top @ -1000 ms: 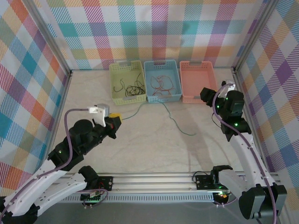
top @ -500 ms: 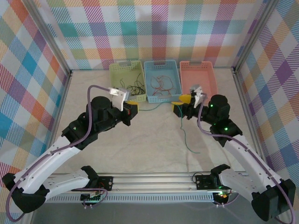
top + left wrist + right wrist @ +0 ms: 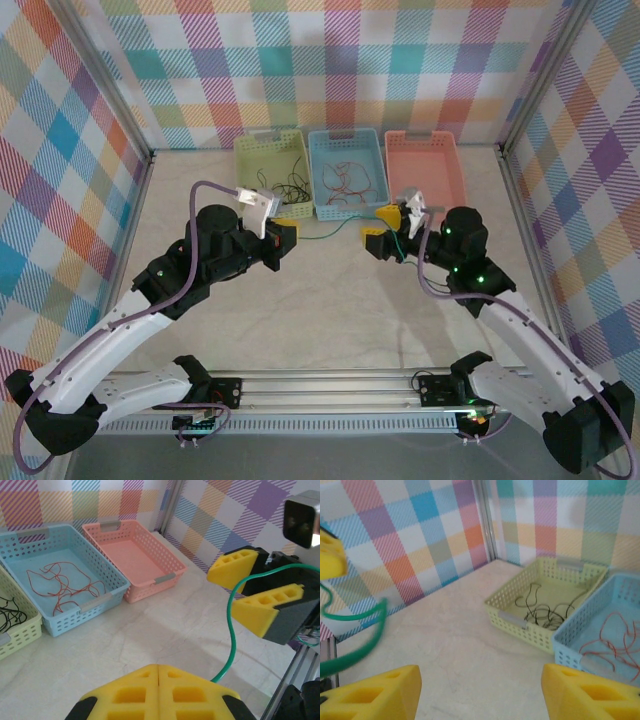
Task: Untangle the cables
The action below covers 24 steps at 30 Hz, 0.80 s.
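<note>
Top external view: what is the left gripper [image 3: 293, 219] doing?

Its yellow fingers are pressed together on the green cable [image 3: 335, 231], which leaves the tips and runs as a thin line across to the right gripper [image 3: 378, 224].

And that one, has it got hold of the line?

No. In the left wrist view its two yellow fingers stand apart. The green cable passes in front of them, then curves down to the closed left fingers. The right wrist view agrees: one finger sits low at each side with bare table [image 3: 460, 645] between, and a blurred green strand lies off to the left.

Where are the other cables?

Beyond both grippers, toward the far wall. The black cables [image 3: 288, 186] lie tangled in the green basket [image 3: 248, 175], just past the left gripper's tips. The red cables [image 3: 345, 180] lie in the blue basket [image 3: 350, 210], ahead of the gap between the two grippers. The pink basket [image 3: 425, 175] sits beyond the right gripper, just beside the blue one.

Does the green cable rest on the table between the grippers?

No — it hangs in the air between them.
</note>
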Motion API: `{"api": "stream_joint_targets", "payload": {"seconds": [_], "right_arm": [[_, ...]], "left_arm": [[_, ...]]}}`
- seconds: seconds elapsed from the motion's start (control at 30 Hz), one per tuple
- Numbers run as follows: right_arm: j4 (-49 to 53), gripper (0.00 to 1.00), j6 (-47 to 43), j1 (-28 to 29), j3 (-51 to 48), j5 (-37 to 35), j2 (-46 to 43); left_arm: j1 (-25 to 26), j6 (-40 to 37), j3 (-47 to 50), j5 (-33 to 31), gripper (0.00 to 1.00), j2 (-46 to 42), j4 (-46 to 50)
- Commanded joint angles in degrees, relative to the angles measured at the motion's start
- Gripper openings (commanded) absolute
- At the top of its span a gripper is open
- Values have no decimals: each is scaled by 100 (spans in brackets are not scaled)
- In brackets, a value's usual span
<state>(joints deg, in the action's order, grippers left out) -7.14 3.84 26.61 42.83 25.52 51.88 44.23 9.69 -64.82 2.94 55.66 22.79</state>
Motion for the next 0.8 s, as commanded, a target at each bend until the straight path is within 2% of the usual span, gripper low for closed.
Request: {"api": "stream_joint_targets", "payload": {"seconds": [0.0, 0.2, 0.4, 0.5, 0.57, 0.67, 0.73, 0.77], "right_arm": [[-1445, 67, 124, 28, -336, 649, -192], [-1982, 65, 474, 45, -254, 489, 22], [-2134, 49, 565, 45, -227, -14, 106], [-2259, 45, 627, 46, -214, -72, 185], [-2238, 34, 635, 46, -145, 56, 268], [-2128, 11, 644, 45, -68, 65, 352], [-2046, 0, 621, 46, -55, -112, 374], [-1949, 0, 598, 46, -27, -303, 360]], "left_arm": [[4, 189, 87, 124, 0, -12, -127], [0, 273, 313, 218, 0, -6, -270], [6, 318, 439, 307, 0, 3, -349], [6, 340, 491, 433, 0, -3, -412], [6, 357, 527, 464, 0, -4, -433], [6, 362, 568, 427, 0, -25, -437], [4, 362, 591, 401, 0, -59, -449], [-2, 367, 601, 380, 0, -72, -435]]}}
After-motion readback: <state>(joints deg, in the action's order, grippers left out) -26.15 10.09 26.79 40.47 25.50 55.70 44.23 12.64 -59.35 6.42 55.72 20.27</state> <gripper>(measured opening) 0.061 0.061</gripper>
